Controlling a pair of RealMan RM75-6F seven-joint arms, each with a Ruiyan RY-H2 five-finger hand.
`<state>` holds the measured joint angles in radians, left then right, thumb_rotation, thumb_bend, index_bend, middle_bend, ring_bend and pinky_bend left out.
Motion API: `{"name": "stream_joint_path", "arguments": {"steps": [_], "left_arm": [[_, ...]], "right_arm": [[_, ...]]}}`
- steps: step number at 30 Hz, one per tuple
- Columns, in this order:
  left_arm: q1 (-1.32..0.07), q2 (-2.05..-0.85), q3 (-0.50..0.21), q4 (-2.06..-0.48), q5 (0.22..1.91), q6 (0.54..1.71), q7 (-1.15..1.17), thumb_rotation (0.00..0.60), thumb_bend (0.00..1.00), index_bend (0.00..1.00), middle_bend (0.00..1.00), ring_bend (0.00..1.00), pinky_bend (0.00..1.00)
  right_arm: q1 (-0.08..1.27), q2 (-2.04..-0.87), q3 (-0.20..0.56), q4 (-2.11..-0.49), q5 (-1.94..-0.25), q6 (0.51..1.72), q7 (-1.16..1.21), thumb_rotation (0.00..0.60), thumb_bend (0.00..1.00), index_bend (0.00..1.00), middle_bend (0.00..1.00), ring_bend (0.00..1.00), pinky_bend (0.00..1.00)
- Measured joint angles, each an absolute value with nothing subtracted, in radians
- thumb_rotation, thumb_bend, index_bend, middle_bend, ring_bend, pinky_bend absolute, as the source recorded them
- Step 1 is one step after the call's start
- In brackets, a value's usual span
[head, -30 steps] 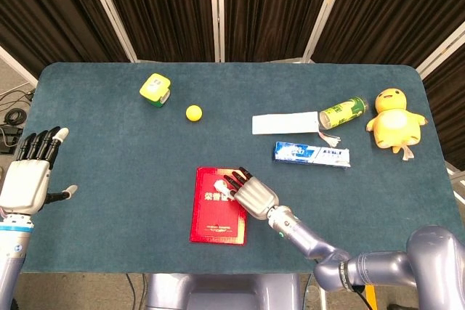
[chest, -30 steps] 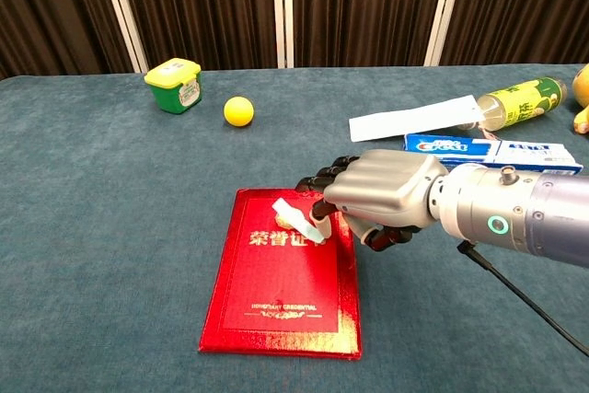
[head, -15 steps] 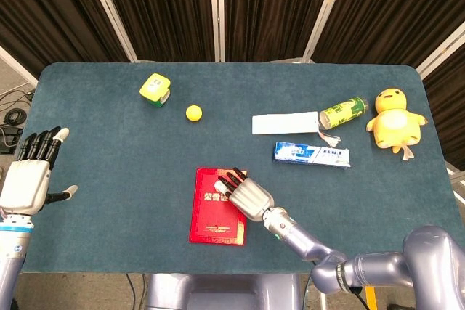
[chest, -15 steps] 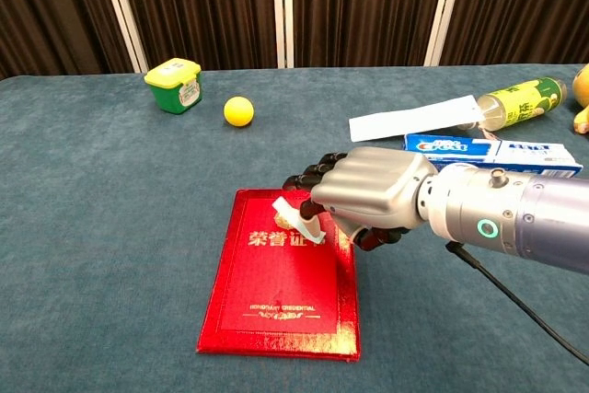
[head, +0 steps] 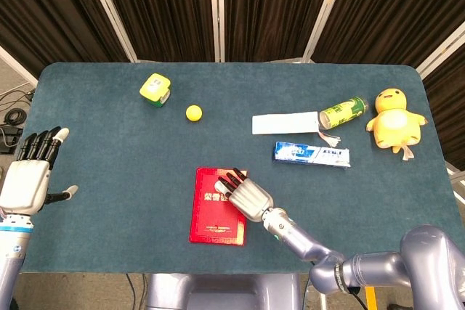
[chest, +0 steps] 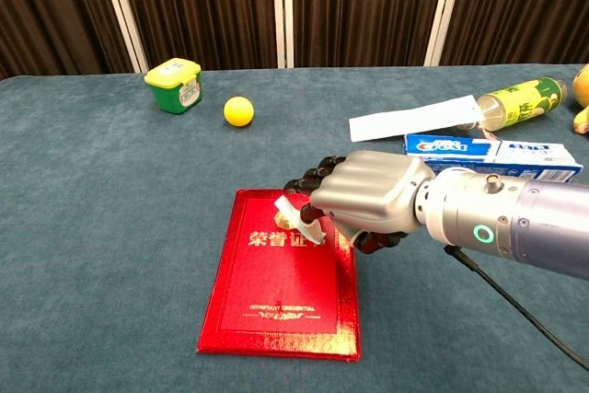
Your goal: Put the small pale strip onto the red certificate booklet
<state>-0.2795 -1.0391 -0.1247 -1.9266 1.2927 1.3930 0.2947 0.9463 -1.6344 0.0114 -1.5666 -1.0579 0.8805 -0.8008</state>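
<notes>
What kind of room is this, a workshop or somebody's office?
Probably a robot test or demonstration booth, not an office: dark curtains close in a table covered in blue felt, and unrelated odds and ends lie scattered on it, such as a plush chick and a toothpaste box.

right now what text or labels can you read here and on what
"HONORARY CREDENTIAL", small gold print low on the red certificate booklet.
Gold Chinese characters across the booklet's upper part: partly hidden by the right hand, not surely readable.
Toothpaste box: lettering too blurred.
Green bottle and green tub: labels too small.
</notes>
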Motion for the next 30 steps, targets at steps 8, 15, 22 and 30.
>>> {"name": "stream_joint_path", "arguments": {"steps": [8,15,22,30], "left_arm": [[-0.278,-1.035,-0.127,-1.927,1.293,1.390,0.286,0.600,0.00,0.00,0.00,0.00,0.00],[-0.278,-1.035,-0.127,-1.927,1.296,1.385,0.286,0.600,0.00,0.00,0.00,0.00,0.00],[-0.278,-1.037,-0.126,-1.928,1.299,1.385,0.290,0.600,0.00,0.00,0.00,0.00,0.00],[-0.275,-1.035,-0.127,-1.929,1.301,1.386,0.287,0.600,0.00,0.00,0.00,0.00,0.00]], "right_arm": [[0.950,-1.639,0.015,-1.562,-1.045,0.882,-0.811,0.600,0.94,0.39,0.00,0.00,0.00],[0.951,-1.647,0.019,-1.549,-1.022,0.885,-0.820,0.600,0.94,0.39,0.00,0.00,0.00],[0.954,-1.651,0.013,-1.566,-1.029,0.889,-0.832,0.600,0.94,0.39,0.00,0.00,0.00],[0.957,-1.662,0.010,-1.565,-1.027,0.895,-0.846,0.600,0.94,0.39,0.00,0.00,0.00]]}}
